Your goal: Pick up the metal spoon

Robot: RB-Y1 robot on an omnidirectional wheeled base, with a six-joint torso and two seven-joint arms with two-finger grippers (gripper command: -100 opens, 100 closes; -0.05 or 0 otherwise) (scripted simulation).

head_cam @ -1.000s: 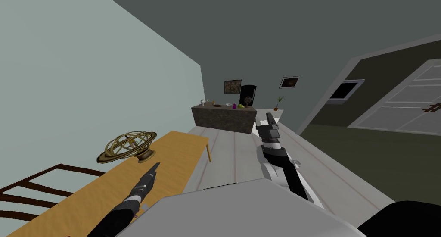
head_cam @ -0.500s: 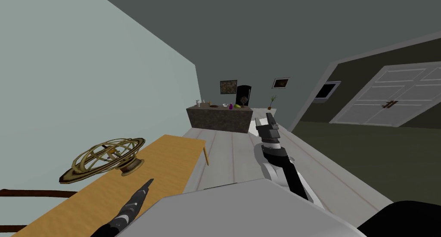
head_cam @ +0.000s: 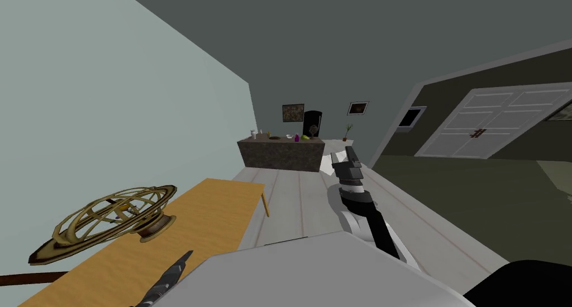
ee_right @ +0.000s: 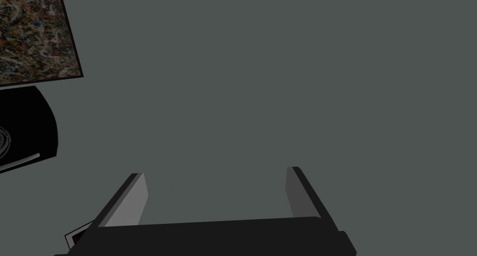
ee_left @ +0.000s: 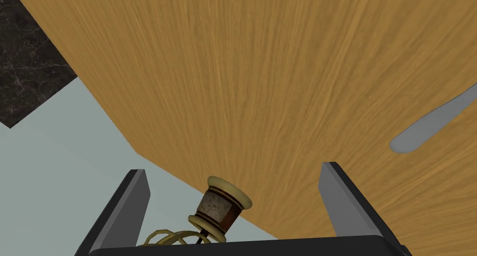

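Observation:
A flat grey elongated thing [ee_left: 431, 124], which looks like the spoon's end, lies on the wooden table [ee_left: 261, 76], off to one side of my left gripper [ee_left: 233, 192]. That gripper is open and empty, low over the tabletop. The base of a brass ringed globe [ee_left: 221, 208] shows between its fingers. In the head view the left gripper [head_cam: 183, 260] hangs over the table's near part [head_cam: 220, 206], beside the globe [head_cam: 106, 220]. My right gripper [head_cam: 344, 157] is raised in front of me, open and empty [ee_right: 216, 192].
A dark chair back [head_cam: 28, 277] stands at the table's near left. Pale floor [head_cam: 296, 192] runs ahead to a dark stone counter [head_cam: 279, 154] with several small items on it. A white double door [head_cam: 491, 129] is in the wall at right.
The whole head view has swung: the globe and table slid left and nearer, the double door came further into view. My left arm sits lower in the picture; the right arm is unchanged.

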